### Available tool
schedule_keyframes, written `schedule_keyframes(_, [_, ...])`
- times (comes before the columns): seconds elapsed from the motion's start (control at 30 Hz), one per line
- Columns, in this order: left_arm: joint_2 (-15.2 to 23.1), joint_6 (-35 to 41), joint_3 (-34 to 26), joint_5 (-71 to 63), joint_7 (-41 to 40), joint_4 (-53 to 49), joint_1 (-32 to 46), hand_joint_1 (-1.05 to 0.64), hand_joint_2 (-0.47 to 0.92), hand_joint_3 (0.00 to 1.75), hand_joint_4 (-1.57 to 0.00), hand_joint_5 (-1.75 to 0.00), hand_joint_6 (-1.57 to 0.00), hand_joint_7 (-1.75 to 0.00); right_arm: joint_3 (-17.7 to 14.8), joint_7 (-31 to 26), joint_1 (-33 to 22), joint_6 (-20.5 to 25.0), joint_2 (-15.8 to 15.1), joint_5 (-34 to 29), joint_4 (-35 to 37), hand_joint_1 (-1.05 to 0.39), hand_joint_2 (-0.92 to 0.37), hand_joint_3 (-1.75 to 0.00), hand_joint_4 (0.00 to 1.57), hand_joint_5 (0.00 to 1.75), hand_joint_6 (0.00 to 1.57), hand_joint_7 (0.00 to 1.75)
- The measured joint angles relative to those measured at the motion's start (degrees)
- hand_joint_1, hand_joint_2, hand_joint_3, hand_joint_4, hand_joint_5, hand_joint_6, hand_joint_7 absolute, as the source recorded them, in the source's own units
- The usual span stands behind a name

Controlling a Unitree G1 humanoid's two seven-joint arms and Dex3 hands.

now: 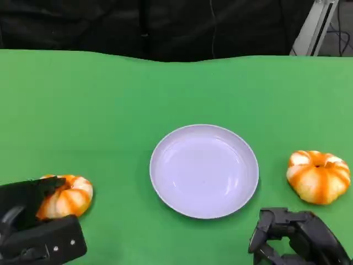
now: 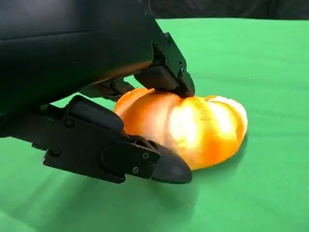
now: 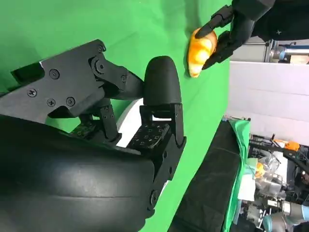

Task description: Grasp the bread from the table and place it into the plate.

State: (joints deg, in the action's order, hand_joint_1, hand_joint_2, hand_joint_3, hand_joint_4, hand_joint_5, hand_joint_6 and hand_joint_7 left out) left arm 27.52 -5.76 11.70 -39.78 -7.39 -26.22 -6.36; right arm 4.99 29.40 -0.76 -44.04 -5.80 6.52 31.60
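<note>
I see the green table [image 1: 110,94] with the plate [image 1: 204,170] at centre, bare inside. My left hand [image 1: 33,221] straddles a round bread [image 1: 69,197] left of it; its long axis isn't discernible. My right hand [image 1: 295,237] sits curled in, holding nothing, near a second bread [image 1: 319,175].

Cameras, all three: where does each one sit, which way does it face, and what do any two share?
Head view: high on the robot, looking down at the white plate; both hands low.
Left wrist view: behind the left hand, whose open fingers straddle the left bread.
Right wrist view: behind the empty, curled right hand, facing across the table.
Shared: all three show that left bread.
</note>
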Motion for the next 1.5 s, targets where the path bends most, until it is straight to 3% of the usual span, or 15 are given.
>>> schedule_keyframes(0.17, [0.43, 0.59, 0.82, 0.21, 0.46, 0.01, -0.39, -0.46, 0.83, 0.00, -0.59, -0.01, -0.62, -0.01, 0.00, -0.11, 0.00, 0.01, 0.00, -0.16, -0.02, -0.10, -0.68, -0.86, 0.85, 1.43, 0.85, 1.17])
schedule_keyframes(0.27, [0.70, 1.18, 1.48, 0.19, 0.61, 0.01, -0.75, -0.37, 0.79, 0.00, -0.70, -0.03, -0.74, -0.03, 0.00, -0.09, 0.00, 0.03, 0.00, -0.25, -0.02, -0.09, -0.67, -0.86, 0.85, 1.43, 0.85, 1.17])
schedule_keyframes(0.3, [0.73, 1.32, 1.68, 0.19, 0.61, 0.01, -0.82, -0.33, 0.79, 0.00, -0.83, -0.18, -0.87, -0.07, 0.00, -0.04, 0.00, 0.03, 0.00, -0.22, -0.02, -0.10, -0.67, -0.86, 0.85, 1.43, 0.85, 1.17])
schedule_keyframes(0.37, [0.74, 1.39, 1.70, 0.30, 0.60, 0.15, -0.85, -0.31, 0.79, 0.00, -0.72, -0.61, -0.95, -0.04, 0.00, -0.03, 0.00, 0.03, 0.01, -0.21, -0.01, -0.10, -0.67, -0.86, 0.85, 1.43, 0.85, 1.17])
schedule_keyframes(0.43, [0.76, 1.46, 1.70, 0.53, 0.60, 0.36, -0.90, -0.31, 0.79, 0.00, -0.65, -0.80, -0.98, -0.03, 0.00, -0.05, 0.00, 0.03, 0.01, -0.23, -0.01, -0.10, -0.68, -0.86, 0.85, 1.43, 0.85, 1.17])
schedule_keyframes(0.87, [0.82, 1.65, 1.70, 1.01, 0.59, 0.45, -1.12, -0.30, 0.80, 0.00, -0.60, -0.89, -0.99, -0.02, 0.00, -0.05, 0.01, 0.03, 0.01, -0.25, -0.01, -0.10, -0.68, -0.86, 0.85, 1.44, 0.85, 1.17])
schedule_keyframes(0.9, [0.82, 1.65, 1.70, 1.01, 0.59, 0.45, -1.12, -0.20, 0.78, 0.00, -0.66, -1.39, -0.80, -0.92, 0.00, -0.05, 0.01, 0.03, 0.01, -0.25, -0.01, -0.10, -0.67, -0.86, 0.85, 1.43, 0.86, 1.17])
schedule_keyframes(0.93, [0.80, 1.52, 1.60, 1.71, 0.55, 0.43, -1.12, -0.16, 0.77, 0.00, -0.68, -1.57, -0.67, -1.32, 0.00, -0.07, 0.01, 0.03, 0.01, -0.26, 0.00, -0.10, -0.67, -0.86, 0.85, 1.43, 0.86, 1.17])
schedule_keyframes(1.0, [0.47, 0.86, 0.84, 3.61, 0.19, 0.22, -1.09, -0.13, 0.77, 0.00, -0.70, -1.71, -0.56, -1.66, 0.01, -0.10, 0.01, 0.03, 0.02, -0.29, 0.00, -0.10, -0.67, -0.87, 0.85, 1.43, 0.86, 1.17])
schedule_keyframes(1.1, [0.00, 0.42, 0.46, 4.74, -0.22, -0.22, -0.99, -0.12, 0.77, 0.00, -0.71, -1.74, -0.54, -1.74, 0.01, -0.14, 0.02, 0.03, 0.04, -0.39, 0.01, -0.10, -0.66, -0.87, 0.85, 1.43, 0.86, 1.17])
schedule_keyframes(1.4, [-0.01, 0.15, 0.47, 5.39, -0.27, -0.48, -0.99, -0.12, 0.77, 0.00, -0.71, -1.75, -0.54, -1.75, 0.02, -0.17, 0.02, 0.03, 0.06, -0.51, 0.02, -0.10, -0.65, -0.89, 0.85, 1.43, 0.86, 1.18])
schedule_keyframes(1.5, [0.00, 0.37, -0.11, 5.44, -0.51, 1.05, -0.03, -0.05, 0.77, 0.00, -0.68, -1.75, -0.51, -1.75, 0.08, -0.16, 0.13, 0.02, 0.11, -0.60, 0.06, -0.10, -0.66, -0.89, 0.85, 1.43, 0.85, 1.17])
